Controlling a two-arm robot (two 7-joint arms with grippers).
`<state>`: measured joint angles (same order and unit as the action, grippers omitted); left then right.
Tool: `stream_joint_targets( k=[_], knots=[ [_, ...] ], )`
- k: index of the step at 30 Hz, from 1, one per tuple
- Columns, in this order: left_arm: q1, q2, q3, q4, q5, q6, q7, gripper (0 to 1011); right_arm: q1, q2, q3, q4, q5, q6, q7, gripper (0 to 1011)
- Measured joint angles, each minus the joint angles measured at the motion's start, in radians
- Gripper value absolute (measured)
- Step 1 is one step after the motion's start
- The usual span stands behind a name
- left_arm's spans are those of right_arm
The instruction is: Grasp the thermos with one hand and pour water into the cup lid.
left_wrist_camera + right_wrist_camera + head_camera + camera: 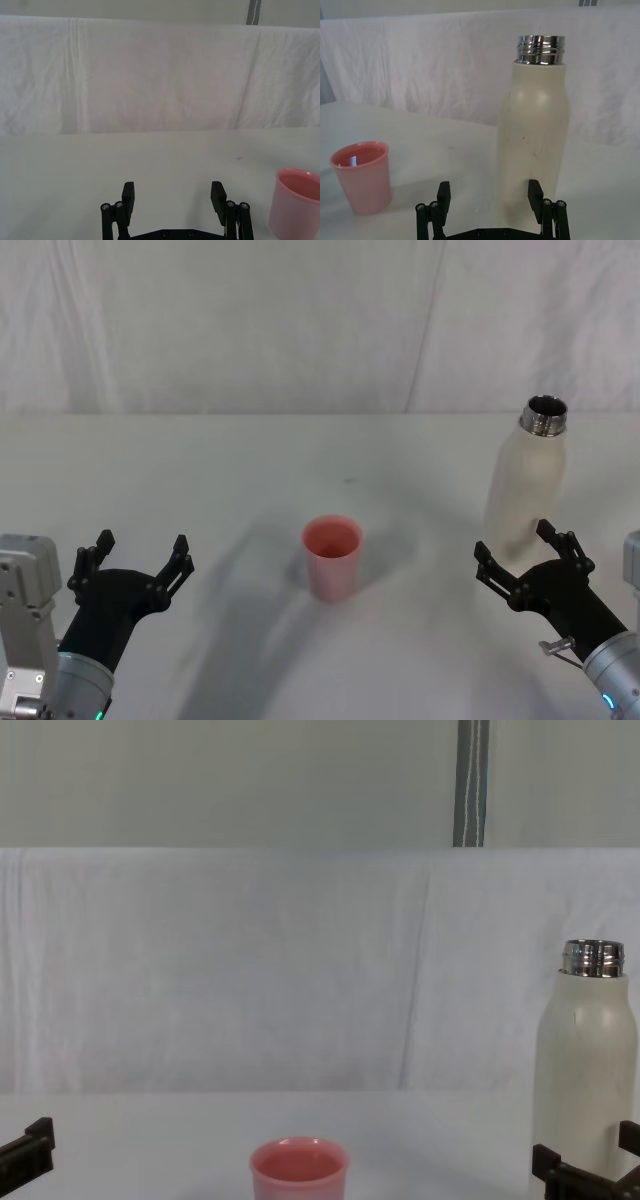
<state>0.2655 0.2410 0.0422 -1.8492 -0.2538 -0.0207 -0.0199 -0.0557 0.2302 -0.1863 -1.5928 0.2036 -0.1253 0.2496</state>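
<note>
Head view gave us the thermos (527, 490) upright on the table (250, 470) at the right, its steel neck uncapped; what it held we could not tell. Left of it, well apart, stood the cup lid (332, 557), mouth up, contents unclear. Our right end effector (528, 552) sat just before the thermos, fingers spread, gripping nothing. Our left end effector (132, 560) waited at the near left, likewise spread. A white cloth backdrop (300, 320) hung behind
</note>
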Motion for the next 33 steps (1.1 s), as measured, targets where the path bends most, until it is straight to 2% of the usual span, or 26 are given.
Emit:
stream_joint_targets(
  k=[33],
  knots=[
    [0.0,0.0,0.0,0.0,0.0,0.0,0.0,1001,-0.018,-0.007,-0.012,-0.008,-0.004,0.002,0.001,1001]
  ],
)
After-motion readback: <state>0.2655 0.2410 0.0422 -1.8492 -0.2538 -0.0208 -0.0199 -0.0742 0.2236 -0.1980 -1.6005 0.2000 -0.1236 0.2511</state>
